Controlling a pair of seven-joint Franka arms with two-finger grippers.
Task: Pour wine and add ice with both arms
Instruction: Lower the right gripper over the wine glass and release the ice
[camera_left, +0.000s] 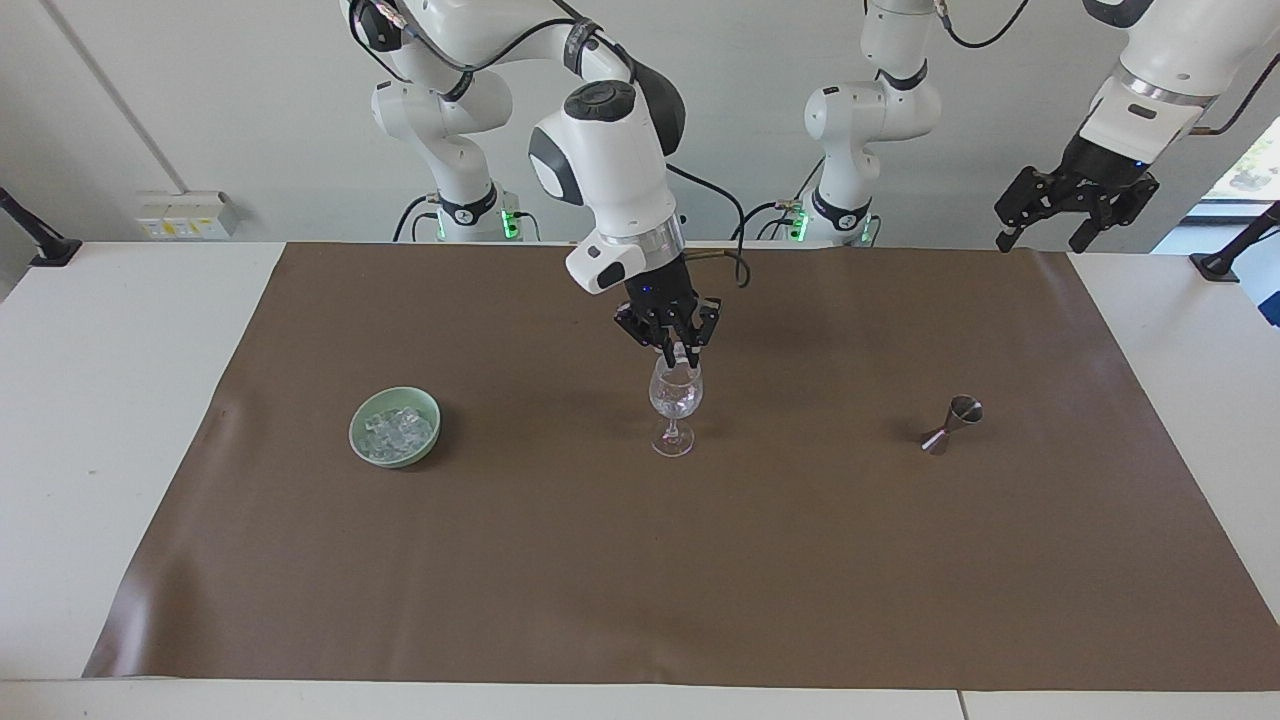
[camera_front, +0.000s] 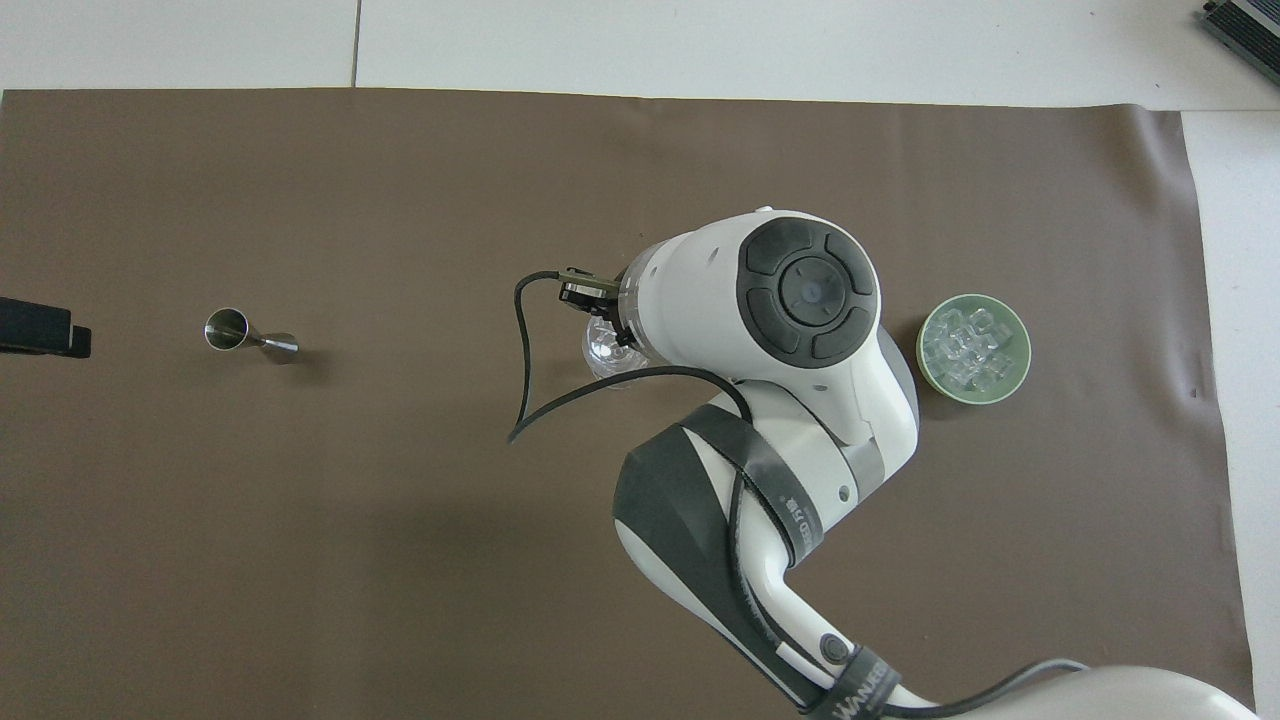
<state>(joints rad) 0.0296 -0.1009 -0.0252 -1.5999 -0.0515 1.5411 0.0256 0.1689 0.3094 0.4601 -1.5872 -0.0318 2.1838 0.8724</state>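
Toward the right arm's end of the brown table mat (camera_left: 500, 600), I see the small pale green bowl (camera_left: 395, 427) holding the ice (camera_left: 398, 430), a heap of little clear cubes, sitting well apart from everything else. Moving along to the middle of the mat, I have the right gripper (camera_left: 677, 357) pointing down right over the mouth of the clear stemmed wine glass (camera_left: 675, 405), which stands upright; its fingertips are pinched together on a small clear ice cube (camera_left: 678, 352) at the glass's rim, and from overhead the white right arm (camera_front: 790, 330) hides part of the glass. Next comes the small steel double-cone jigger (camera_left: 951, 424), standing upright on the mat toward the left arm's end. Last, the left gripper (camera_left: 1045, 238) waits raised above the mat's edge there, fingers spread wide and holding nothing.
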